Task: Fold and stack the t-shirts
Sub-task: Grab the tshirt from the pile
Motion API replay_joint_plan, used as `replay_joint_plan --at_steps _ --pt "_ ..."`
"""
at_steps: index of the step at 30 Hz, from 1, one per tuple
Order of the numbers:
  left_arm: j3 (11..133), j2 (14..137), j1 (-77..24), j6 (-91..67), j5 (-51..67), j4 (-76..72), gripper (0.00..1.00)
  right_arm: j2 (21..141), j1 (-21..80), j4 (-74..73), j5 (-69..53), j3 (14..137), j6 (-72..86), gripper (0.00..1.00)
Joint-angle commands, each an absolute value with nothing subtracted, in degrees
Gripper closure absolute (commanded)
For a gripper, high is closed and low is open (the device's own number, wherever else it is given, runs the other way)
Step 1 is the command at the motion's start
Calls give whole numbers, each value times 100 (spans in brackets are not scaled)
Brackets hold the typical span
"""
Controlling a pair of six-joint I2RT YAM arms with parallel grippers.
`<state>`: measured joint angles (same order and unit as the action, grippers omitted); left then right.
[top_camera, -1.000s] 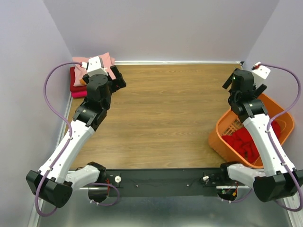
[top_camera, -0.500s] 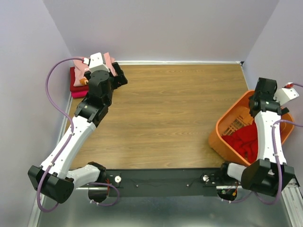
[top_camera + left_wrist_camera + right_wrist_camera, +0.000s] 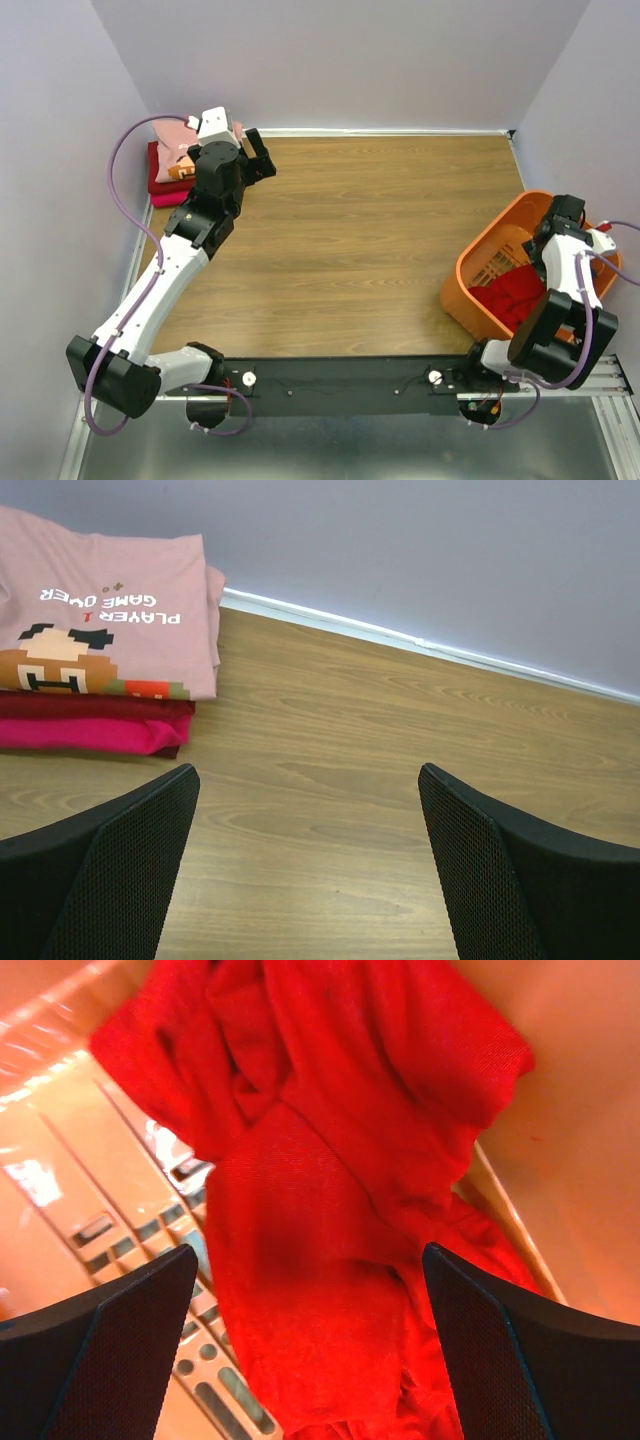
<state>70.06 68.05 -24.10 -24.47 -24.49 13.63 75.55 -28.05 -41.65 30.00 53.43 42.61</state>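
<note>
A robot lab cell — plain lilac walls (image 3: pixel 350 60) boxing a wood-grain table (image 3: pixel 370 240).

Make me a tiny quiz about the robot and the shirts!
1. True or false: the pink t-shirt lies on top of the dark red t-shirt.
2. What is in the orange basket? A: a red t-shirt. B: a blue towel. C: nothing.
3. Fill in: the ___ gripper hangs open over the basket.
Key: 1 true; 2 A; 3 right (right gripper).
</note>
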Motion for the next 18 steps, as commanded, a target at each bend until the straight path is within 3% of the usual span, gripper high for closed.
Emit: replay_joint_plan --at_steps 1,8,13,14,15,17,18 --pt "7067 6733 -2399 -2470 -2391 1512 2 7708 -2909 -3929 2865 5177 4430 0" --pt "6935 6645 -2399 -2505 -2399 1512 2 7963 -3067 -3526 2637 4966 4439 4" --pt "6847 6618 -2399 -2601 -2522 1582 2 7709 -3164 -3252 2207 4922 4351 53" --pt "6829 6609 -2399 -2610 -2540 1626 2 7612 -3164 -3252 2215 4948 4342 75" --pt "6803 6583 -2399 -2628 -2566 1626 2 7516 -3164 -3261 2250 4966 4342 86" --pt "6698 6522 -2399 -2680 -2601 1626 2 7166 -3164 -3269 2407 5088 4298 99" --pt "6662 6495 -2391 -2689 -2602 1617 2 7050 -3164 -3270 2452 5132 4272 99"
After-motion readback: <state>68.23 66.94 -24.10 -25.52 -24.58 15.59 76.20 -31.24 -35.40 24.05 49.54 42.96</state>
